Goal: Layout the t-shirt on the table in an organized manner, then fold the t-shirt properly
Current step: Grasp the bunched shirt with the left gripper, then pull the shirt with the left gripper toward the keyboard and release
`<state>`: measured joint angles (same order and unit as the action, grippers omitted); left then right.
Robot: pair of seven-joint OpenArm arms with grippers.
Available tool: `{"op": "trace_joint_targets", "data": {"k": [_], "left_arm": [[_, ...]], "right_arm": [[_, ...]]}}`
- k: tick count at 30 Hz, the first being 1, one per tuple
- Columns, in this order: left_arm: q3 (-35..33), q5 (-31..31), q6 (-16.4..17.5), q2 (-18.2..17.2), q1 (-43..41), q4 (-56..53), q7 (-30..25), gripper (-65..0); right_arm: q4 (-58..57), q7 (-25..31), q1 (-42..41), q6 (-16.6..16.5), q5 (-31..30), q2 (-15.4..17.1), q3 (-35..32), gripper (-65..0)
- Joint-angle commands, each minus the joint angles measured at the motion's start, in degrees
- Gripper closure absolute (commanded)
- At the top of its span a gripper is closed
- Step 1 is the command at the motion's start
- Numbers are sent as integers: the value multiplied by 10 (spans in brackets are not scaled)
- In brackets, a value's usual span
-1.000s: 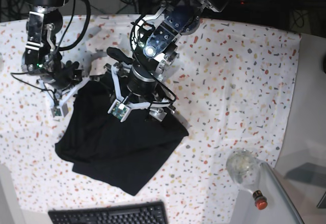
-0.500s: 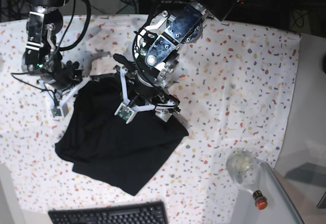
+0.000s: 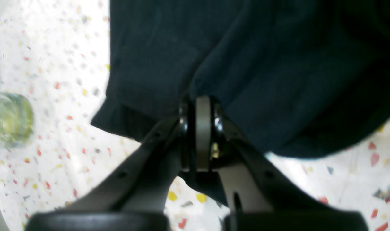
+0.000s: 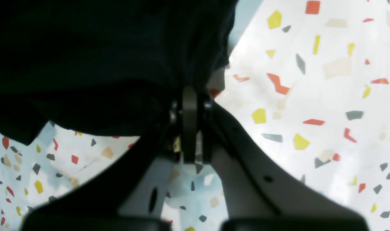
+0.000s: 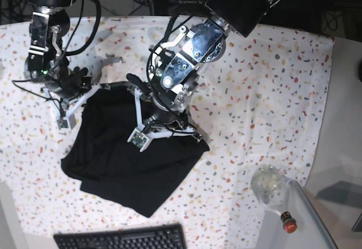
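The black t-shirt (image 5: 124,158) lies crumpled on the speckled white table (image 5: 266,90), left of centre. My left gripper (image 5: 184,133) is over the shirt's right side. In the left wrist view it (image 3: 197,102) is shut on a raised fold of the t-shirt (image 3: 278,80), near a corner of the cloth, above the table (image 3: 53,160). My right gripper (image 5: 95,90) is at the shirt's back left edge. In the right wrist view it (image 4: 190,94) is shut on the edge of the t-shirt (image 4: 85,64), with bare table (image 4: 310,96) to its right.
A black keyboard (image 5: 121,239) lies at the front edge. A clear glass bottle (image 5: 272,188) with a red cap (image 5: 288,225) lies at the front right, also in the left wrist view (image 3: 8,118). A plain grey side surface (image 5: 345,119) borders the table's right edge.
My left arm has swung and moved toward the table's front, its gripper still over the shirt's right side. The right arm and the shirt's outline have hardly moved.
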<state>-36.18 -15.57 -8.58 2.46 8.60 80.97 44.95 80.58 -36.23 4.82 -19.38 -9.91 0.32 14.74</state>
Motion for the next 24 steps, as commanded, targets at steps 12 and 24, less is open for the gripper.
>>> {"op": "trace_joint_targets", "data": {"k": [12,24], "left_arm": [[-3,-6,-3,29,236,-145,-46,0],[-1,162,-5,65,427,-505,-424,-2]], "right_arm": [[14,7,68,-4,-2,28,0,0],[101,-35,116,-4,-2,53,2,0]]}}
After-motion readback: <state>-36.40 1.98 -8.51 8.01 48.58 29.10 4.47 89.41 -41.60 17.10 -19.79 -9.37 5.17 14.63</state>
